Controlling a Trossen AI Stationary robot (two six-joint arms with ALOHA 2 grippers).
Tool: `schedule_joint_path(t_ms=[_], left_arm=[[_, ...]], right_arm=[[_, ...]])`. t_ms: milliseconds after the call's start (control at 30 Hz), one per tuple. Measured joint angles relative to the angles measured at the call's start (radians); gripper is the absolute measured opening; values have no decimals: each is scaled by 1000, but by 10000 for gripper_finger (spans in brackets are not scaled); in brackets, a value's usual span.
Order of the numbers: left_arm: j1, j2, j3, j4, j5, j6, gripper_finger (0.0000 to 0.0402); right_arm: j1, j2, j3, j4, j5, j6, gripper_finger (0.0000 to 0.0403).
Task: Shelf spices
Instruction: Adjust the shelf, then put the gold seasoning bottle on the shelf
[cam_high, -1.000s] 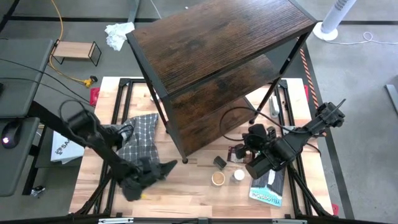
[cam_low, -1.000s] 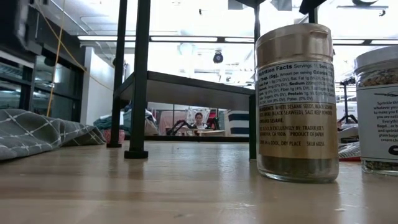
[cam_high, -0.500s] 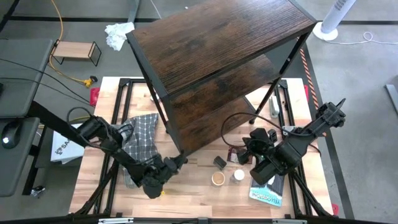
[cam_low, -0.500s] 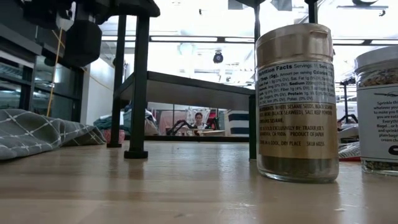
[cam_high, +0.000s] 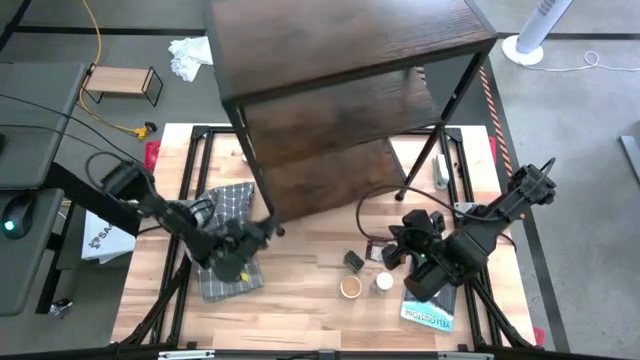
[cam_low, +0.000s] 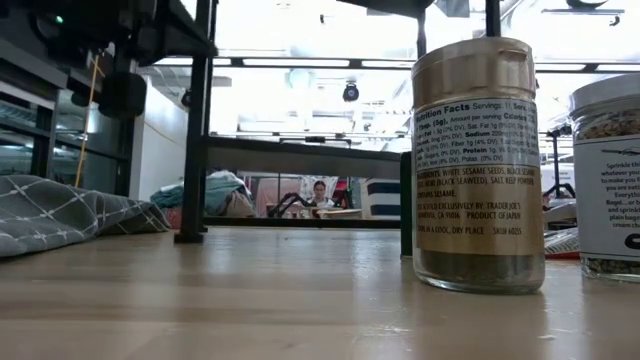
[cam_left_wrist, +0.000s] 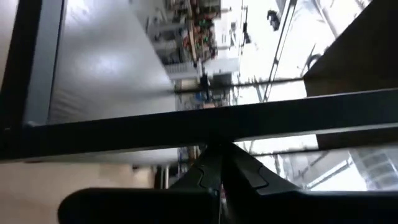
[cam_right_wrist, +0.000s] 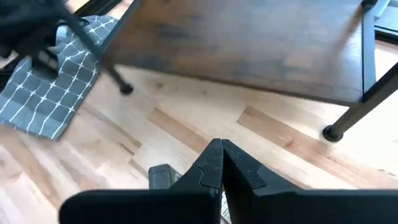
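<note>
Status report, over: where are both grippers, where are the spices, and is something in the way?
Left gripper shut, at the shelf front leg. Right gripper shut, empty, beside the spices. Spices on the table, none shelved. Checked cloth under the left arm.

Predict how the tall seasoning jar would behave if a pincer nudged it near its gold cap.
The seasoning jar stands tall on a narrow base, so it probably tips. Its round body would likely roll. It seems only part-filled, so probably light.

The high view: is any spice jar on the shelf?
No, the jars stand on the table in front of the shelf.
</note>
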Motion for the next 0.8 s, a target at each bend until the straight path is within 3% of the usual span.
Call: schedule_joint_path(t_ms=[267,533,667,800], left_arm=[[84,-257,-149,-3,1,184,0],[74,-461,-206,-2,34,436,0],[32,-537,-206,-1,298,564,0],[-51,-567,-206,-1,530,640,0]], right_arm=[[-1,0,0,17,-17,0,0],[0,0,0,39,-19,-2,0],[8,0,4,121,-36,-137,0],[12,0,47,166,-175,-339,0]])
